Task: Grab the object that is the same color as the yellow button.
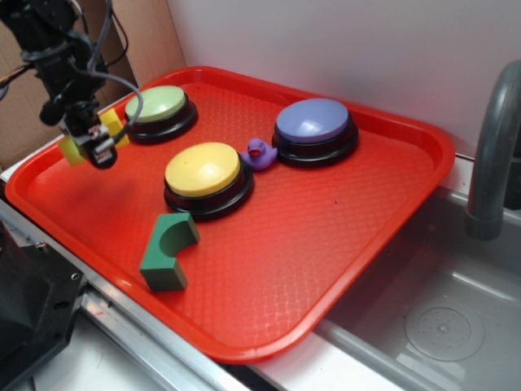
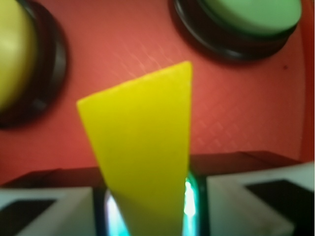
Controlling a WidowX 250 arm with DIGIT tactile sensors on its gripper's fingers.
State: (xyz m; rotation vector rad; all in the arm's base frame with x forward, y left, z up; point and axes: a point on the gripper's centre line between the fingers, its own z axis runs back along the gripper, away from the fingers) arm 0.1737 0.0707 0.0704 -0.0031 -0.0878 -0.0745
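Gripping the yellow wedge [image 2: 142, 147], the hand [image 1: 89, 138] hides its middle; the wrist view cuts off its base.

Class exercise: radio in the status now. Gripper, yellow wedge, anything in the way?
Gripper shut on yellow wedge. Wedge lifted off red tray, near green button. Nothing in the way.

The gripper [image 1: 91, 140] is held above the tray's left part, pointed downward. Its jaws are closed on the yellow wedge [image 2: 142, 147], which is raised.
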